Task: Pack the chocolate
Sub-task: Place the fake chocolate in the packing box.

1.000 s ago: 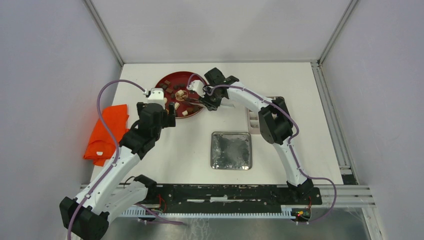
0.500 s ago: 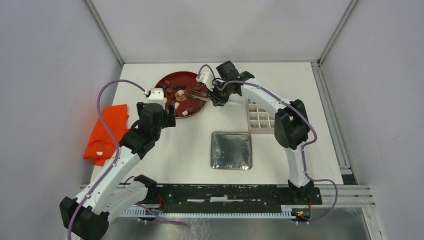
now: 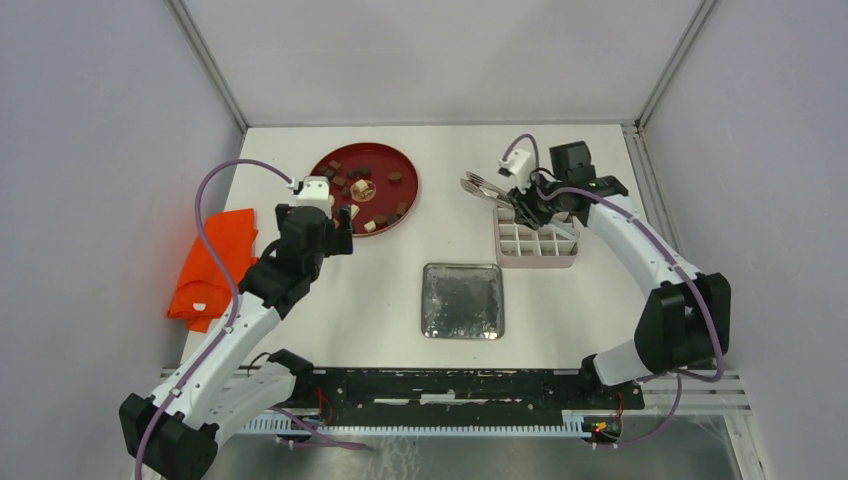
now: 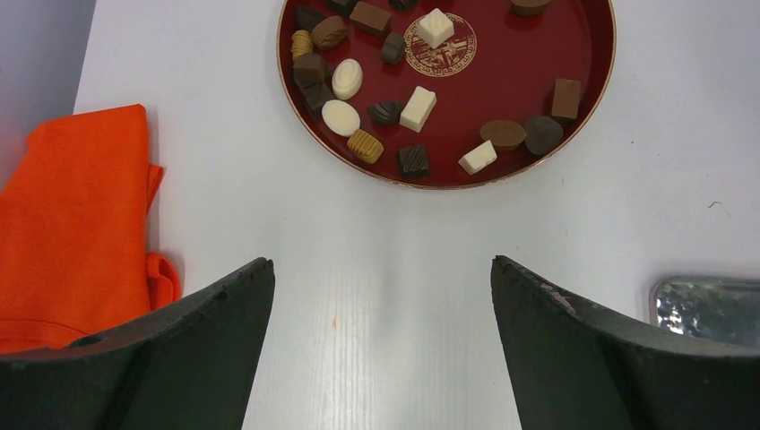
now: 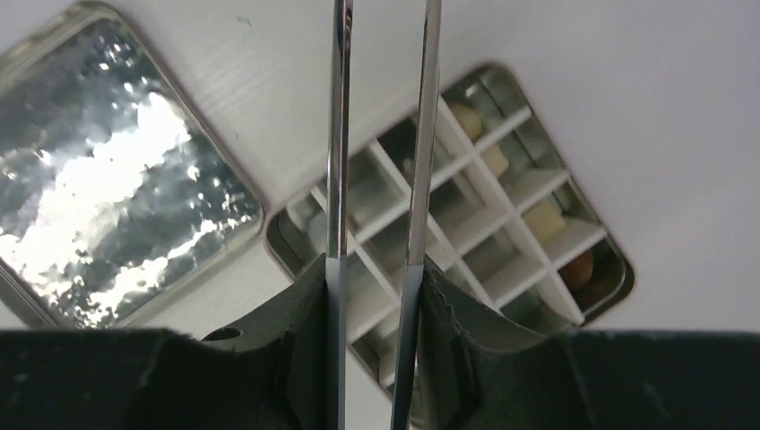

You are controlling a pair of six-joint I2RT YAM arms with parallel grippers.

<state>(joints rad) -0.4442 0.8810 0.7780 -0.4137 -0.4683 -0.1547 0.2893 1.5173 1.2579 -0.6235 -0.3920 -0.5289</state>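
Squeezing thin silver tongs (image 5: 338, 134), the right gripper (image 5: 372, 313) hangs over the far left corner of the pale box (image 3: 536, 265). A few pieces sit in its little cells. Most of the chocolate (image 4: 418, 107) lies on the red plate (image 4: 529, 63). The left gripper (image 4: 381, 269) is spread wide above bare table (image 4: 385, 224), near the plate's edge, with an orange cloth (image 4: 72, 215) on its left.
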